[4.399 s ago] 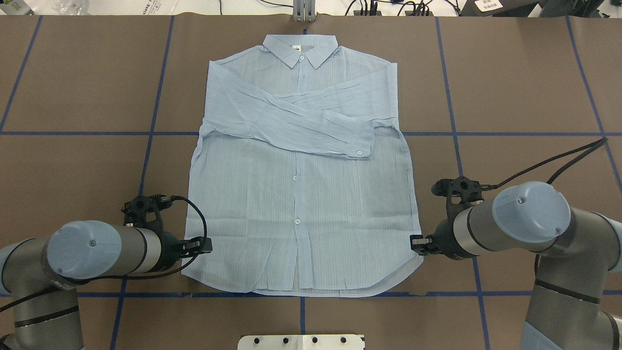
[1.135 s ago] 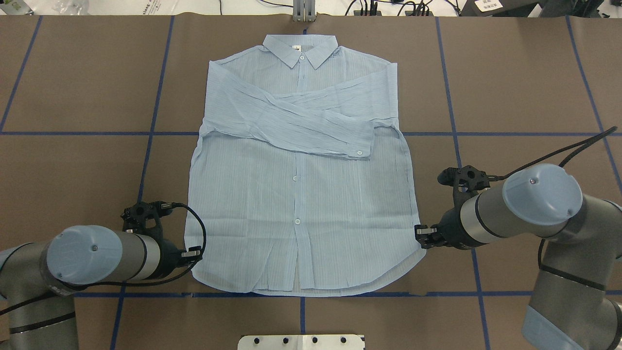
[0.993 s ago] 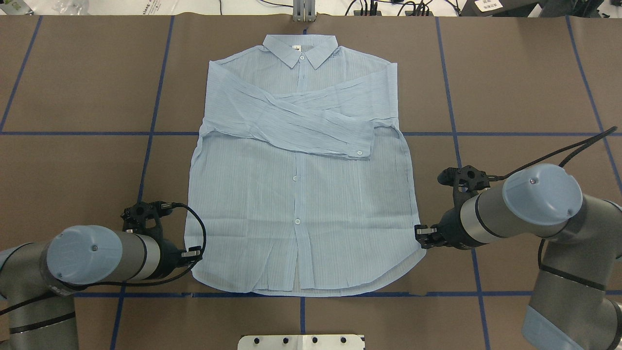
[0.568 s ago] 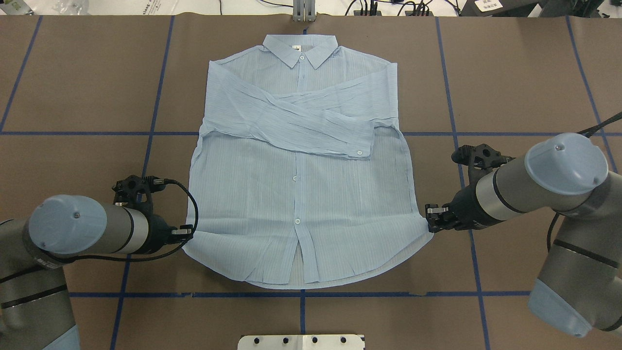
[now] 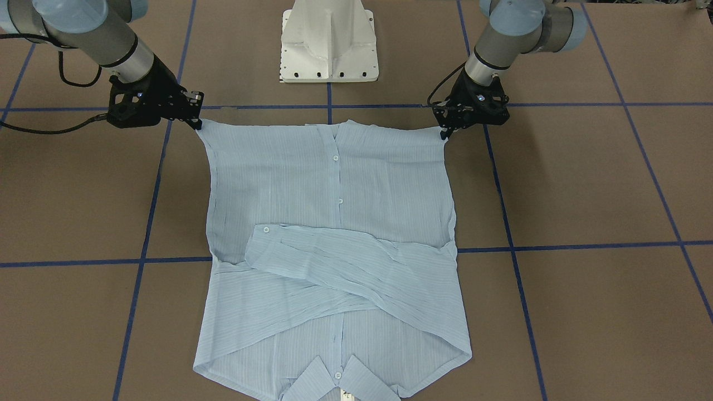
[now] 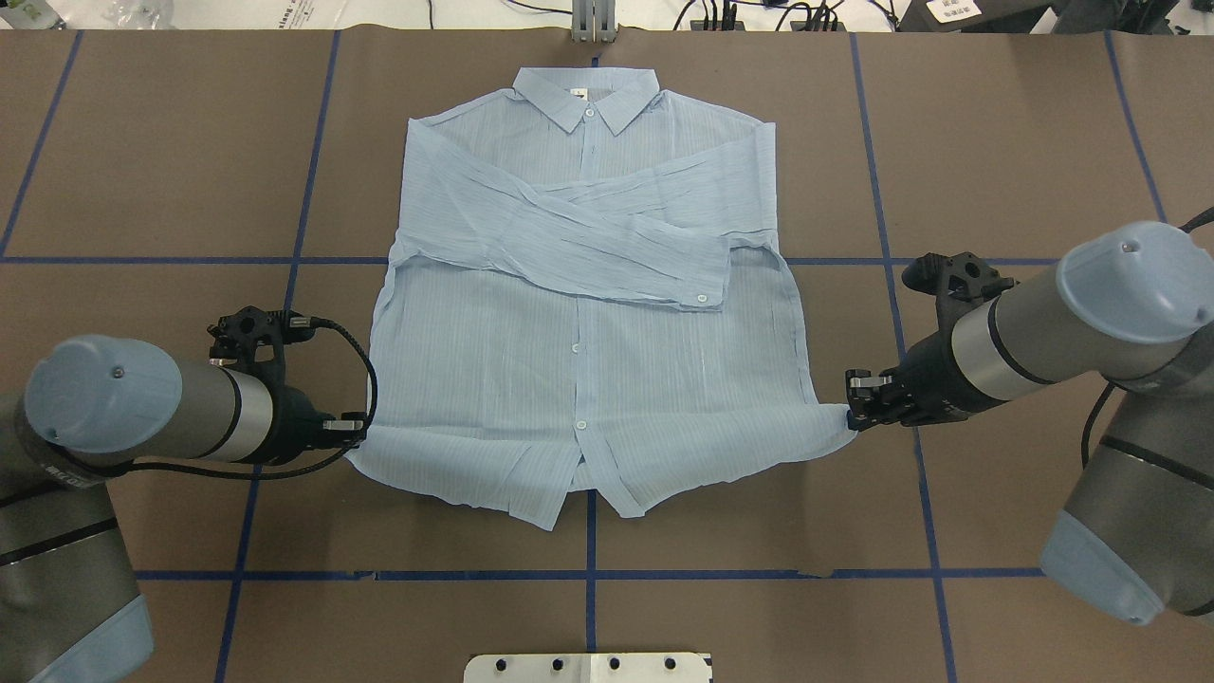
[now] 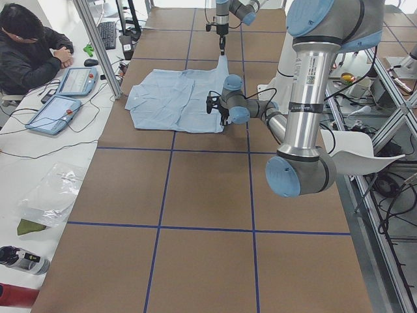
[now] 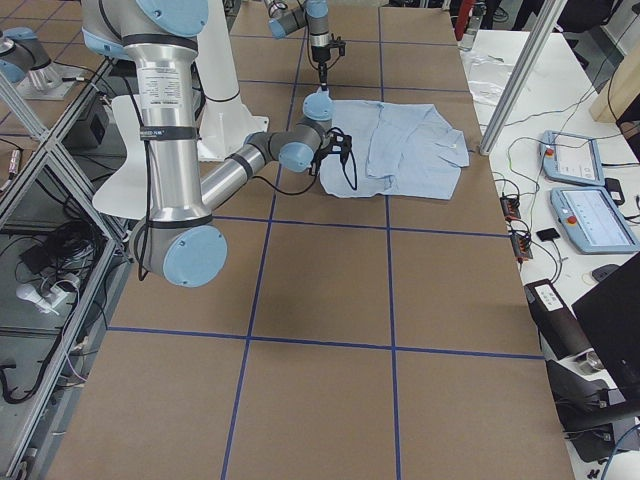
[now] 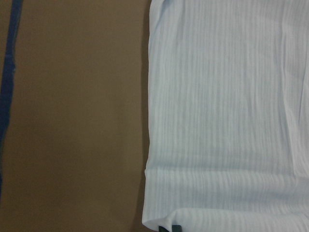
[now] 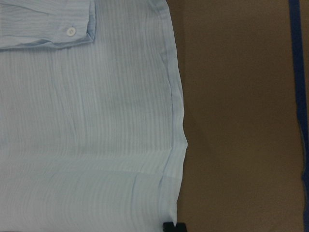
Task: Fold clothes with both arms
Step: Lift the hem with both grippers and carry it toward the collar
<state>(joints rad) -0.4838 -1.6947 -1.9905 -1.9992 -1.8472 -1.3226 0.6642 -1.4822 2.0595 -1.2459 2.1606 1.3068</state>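
Pale-blue striped shirt (image 6: 493, 379): sleeves crossed on chest, hem corners held up.

No writing can be read for sure. A small white tag (image 6: 577, 92) inside the collar (image 6: 616, 100) of the shirt (image 6: 493, 379) lies far ahead of the left gripper (image 6: 357, 433) and the right gripper (image 6: 851, 414), and its print is too small to tell. The left arm (image 7: 305, 104) has dark lettering (image 7: 307, 66) along its upright tube, well behind its gripper, too fine to read. A white label (image 6: 951, 9) beyond the counter (image 6: 142, 171), far past the right gripper, is blurred.
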